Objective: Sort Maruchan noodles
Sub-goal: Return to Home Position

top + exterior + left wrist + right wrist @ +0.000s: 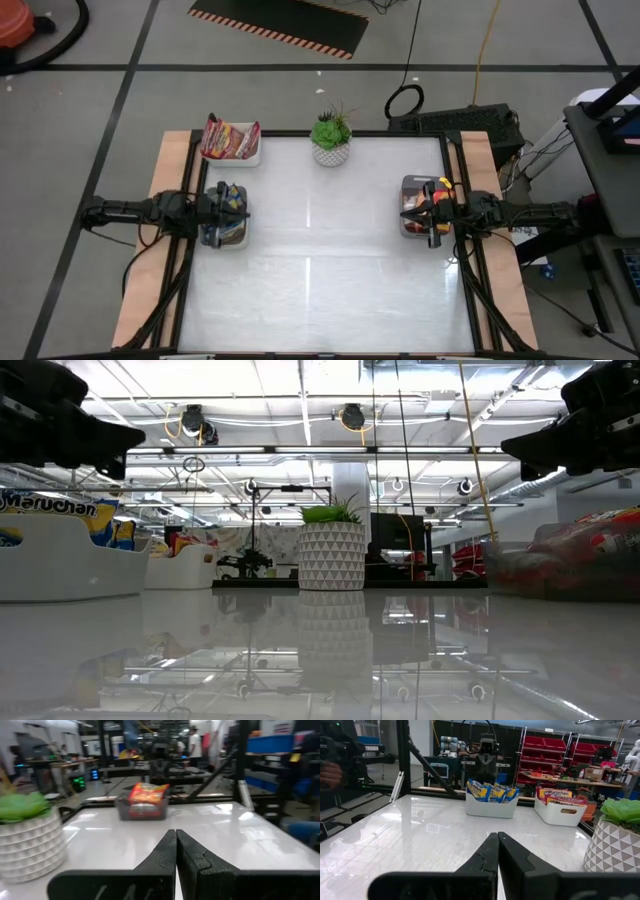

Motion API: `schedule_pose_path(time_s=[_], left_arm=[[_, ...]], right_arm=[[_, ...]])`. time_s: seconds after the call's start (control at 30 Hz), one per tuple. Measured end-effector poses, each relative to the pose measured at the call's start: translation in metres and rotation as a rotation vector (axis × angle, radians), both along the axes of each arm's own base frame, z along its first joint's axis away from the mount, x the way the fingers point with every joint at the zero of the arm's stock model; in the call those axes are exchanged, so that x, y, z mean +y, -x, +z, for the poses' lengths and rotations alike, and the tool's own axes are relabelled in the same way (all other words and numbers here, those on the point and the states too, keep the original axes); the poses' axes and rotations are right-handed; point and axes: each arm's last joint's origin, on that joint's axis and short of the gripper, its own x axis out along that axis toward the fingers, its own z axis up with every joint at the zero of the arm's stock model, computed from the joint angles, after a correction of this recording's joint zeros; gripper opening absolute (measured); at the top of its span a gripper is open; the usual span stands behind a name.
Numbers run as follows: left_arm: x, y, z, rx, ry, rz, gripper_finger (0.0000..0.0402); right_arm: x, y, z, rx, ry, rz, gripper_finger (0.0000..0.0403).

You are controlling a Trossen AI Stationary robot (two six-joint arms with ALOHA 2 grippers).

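The Maruchan noodles lie sorted by colour in three trays. Blue-and-yellow packets (228,192) fill a white tray (491,806) at the table's left edge. Dark red and pink packets (230,138) sit in a white tray (561,812) at the far left corner. Orange-red packets (146,794) lie in a grey tray (142,812) at the right edge. My left gripper (176,840) is shut and empty, level above the blue-and-yellow tray. My right gripper (498,841) is shut and empty, level above the grey tray.
A green plant in a white patterned pot (331,138) stands at the middle of the table's far edge. The glossy white tabletop (320,250) stretches between the two arms. Wooden rails (150,270) run along both sides.
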Motion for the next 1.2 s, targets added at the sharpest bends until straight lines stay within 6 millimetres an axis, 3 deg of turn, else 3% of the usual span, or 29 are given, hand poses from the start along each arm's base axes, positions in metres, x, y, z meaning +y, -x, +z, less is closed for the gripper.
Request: schedule_pose_path(time_s=[0.3, 0.93, 1.2], left_arm=[[-0.013, 0.002, 0.000, 0.010, 0.052, -0.094, 0.0001], [-0.001, 0.001, 0.003, -0.021, -0.015, 0.201, 0.0001], [0.002, 0.001, 0.002, -0.018, -0.027, 0.204, 0.0001]], right_arm=[[0.000, 0.000, 0.000, 0.000, 0.000, 0.000, 0.0000], [0.000, 0.000, 0.000, 0.000, 0.000, -0.001, 0.0000], [0.000, 0.000, 0.000, 0.000, 0.000, 0.000, 0.0000]])
